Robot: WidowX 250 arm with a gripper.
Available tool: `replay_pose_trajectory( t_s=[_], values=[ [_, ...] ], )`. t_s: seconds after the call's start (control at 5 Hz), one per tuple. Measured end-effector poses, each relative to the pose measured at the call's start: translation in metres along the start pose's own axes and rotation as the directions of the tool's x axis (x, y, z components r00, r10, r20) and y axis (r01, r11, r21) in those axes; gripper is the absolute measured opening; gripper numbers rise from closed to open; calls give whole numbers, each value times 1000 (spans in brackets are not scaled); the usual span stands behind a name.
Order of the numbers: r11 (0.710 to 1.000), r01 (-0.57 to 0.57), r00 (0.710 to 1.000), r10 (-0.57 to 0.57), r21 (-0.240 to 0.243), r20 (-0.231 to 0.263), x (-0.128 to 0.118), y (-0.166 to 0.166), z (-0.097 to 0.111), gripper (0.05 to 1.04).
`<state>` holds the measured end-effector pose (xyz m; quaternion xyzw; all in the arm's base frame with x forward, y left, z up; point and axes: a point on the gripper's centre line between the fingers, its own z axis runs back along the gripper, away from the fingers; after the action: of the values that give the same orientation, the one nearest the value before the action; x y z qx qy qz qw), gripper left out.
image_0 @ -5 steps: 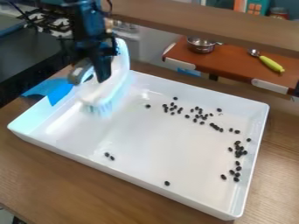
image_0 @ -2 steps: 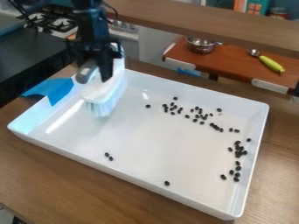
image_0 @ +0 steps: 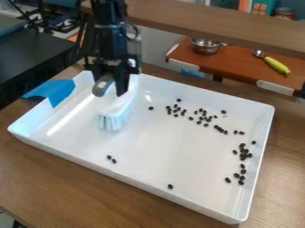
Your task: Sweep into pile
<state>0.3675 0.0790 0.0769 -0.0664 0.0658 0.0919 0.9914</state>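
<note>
Claw (image_0: 112, 90) hangs over the white tray (image_0: 119, 176), nr its far-L corner in view, w/ the arm in from the top. It's gripping the brush (image_0: 116, 108), grey handle (image_0: 103, 85) up at the claw, bristles (image_0: 111, 123) pointing down in the L part of the tray; can't tell if they touch the bottom.

Black beans (image_0: 204, 114) run in a loose, broken band nr the far edge, mid to R. More beans (image_0: 244, 155) bunch & string out nr the R edge. Single bean (image_0: 150, 108) lies btwn brush & band; a pair (image_0: 113, 161) sits nr the near edge, L of mid, plus one lone bean (image_0: 170, 186) further R nr same edge.

Tray is on the wooden surface (image_0: 59, 187). Blue tape (image_0: 58, 92) goes over its L edge. Behind, on a red-brown shelf (image_0: 235, 64): metal pot (image_0: 205, 46) & a utensil w/ yellow-green handle (image_0: 277, 65), well apart.
</note>
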Motion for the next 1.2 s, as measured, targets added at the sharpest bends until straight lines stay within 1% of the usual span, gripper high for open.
replay_pose_trajectory(
  t_s=[0.2,0.4,1.0,1.2],
  values=[
    [1000,18,1000,-18,-1,-7,4,-19,-3,486],
    [999,37,999,-37,-11,-24,5,-43,-6,486],
    [990,131,988,-135,-57,-70,-5,-144,-22,486],
    [986,161,984,-164,-52,-70,-6,-168,-28,486]
  ],
)
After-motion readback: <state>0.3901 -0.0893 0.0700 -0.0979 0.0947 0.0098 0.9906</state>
